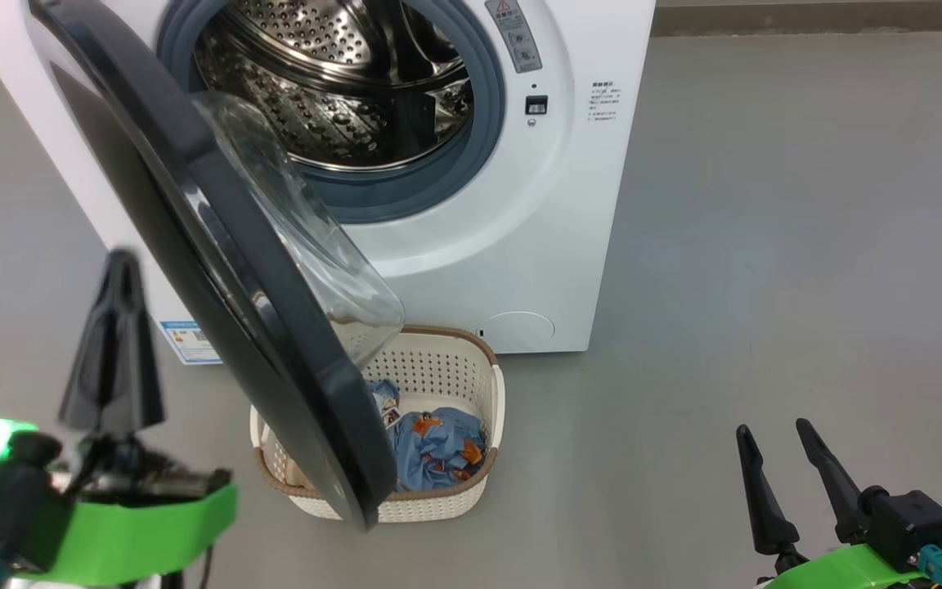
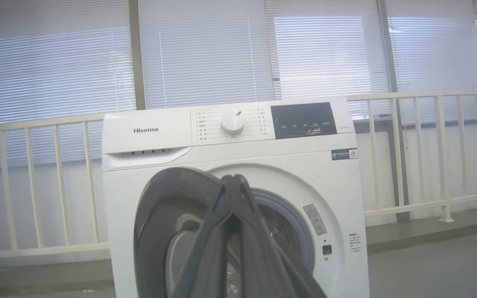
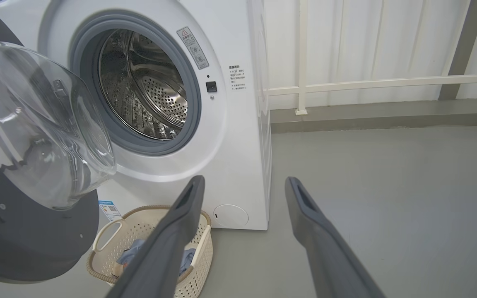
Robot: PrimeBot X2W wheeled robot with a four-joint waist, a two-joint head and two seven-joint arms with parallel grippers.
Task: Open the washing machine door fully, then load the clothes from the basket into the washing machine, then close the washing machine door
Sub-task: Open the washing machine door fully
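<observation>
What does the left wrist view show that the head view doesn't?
Left wrist view's extras: the control dial, the dark display panel, a white railing and window blinds behind. Head view's extras: the basket on the floor with the clothes inside, the round filter cap, and the right gripper with fingers apart. Shared: the washing machine, the washing machine door swung open, and the left gripper with fingers pressed together.
</observation>
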